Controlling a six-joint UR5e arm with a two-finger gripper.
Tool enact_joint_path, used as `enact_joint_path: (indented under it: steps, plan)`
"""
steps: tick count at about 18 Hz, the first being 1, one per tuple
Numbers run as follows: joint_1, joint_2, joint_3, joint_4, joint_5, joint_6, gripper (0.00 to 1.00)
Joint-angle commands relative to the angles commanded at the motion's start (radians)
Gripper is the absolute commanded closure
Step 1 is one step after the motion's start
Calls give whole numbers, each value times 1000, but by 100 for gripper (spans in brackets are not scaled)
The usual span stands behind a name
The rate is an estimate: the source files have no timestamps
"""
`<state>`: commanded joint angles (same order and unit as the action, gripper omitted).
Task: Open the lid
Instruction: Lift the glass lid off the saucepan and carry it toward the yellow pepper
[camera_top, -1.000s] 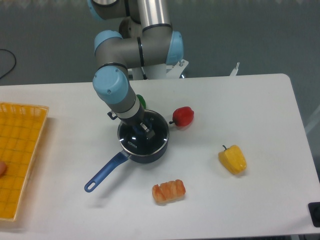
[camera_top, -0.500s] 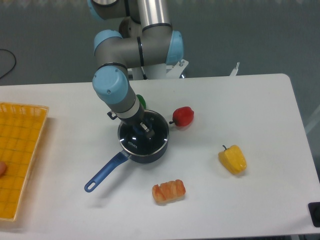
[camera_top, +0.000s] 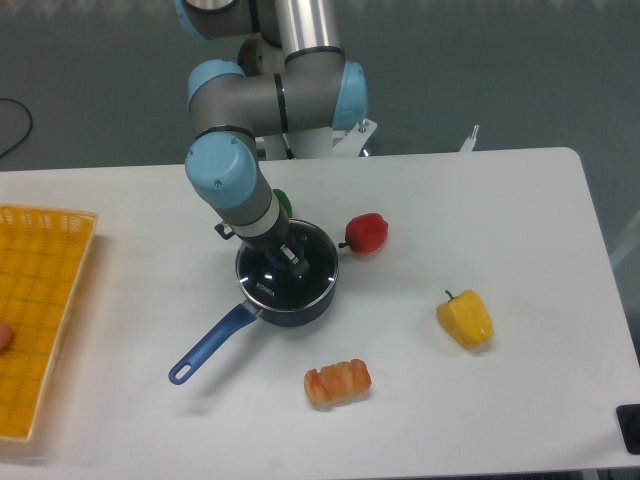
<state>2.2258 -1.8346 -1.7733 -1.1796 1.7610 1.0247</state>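
Hovering unmoved over the past second, the two-finger gripper (camera_top: 291, 256) sits low on the round clear glass lid with its thin metal rim (camera_top: 287, 271), which remains seated on the dark blue long-handled saucepan (camera_top: 262, 303) near the table's middle; whether the fingers pinch the knob, I cannot tell, so lifting seems not yet begun.

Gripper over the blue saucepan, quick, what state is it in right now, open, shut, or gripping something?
Gripper: down at the centre of the round clear glass lid on the dark blue long-handled saucepan; open or shut cannot be told from this view.
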Motion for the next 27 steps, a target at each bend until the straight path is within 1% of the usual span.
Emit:
enact_joint_path:
  steps: [1,2,5,10,12,14,18,22,27]
  plan:
    - [2,0,5,-8,-3,-2,54]
    - [2,0,11,-17,-3,-5,63]
    - [3,2,17,-28,-3,-3,60]
    - [9,3,29,-29,-5,-2,60]
    - [31,5,43,-29,-8,2,60]
    - [35,3,57,-29,-11,5,60]
    - [49,5,60,-29,-20,8,60]
    - [83,6,63,-29,-28,21,60]
    - [133,5,87,-29,-58,55,60]
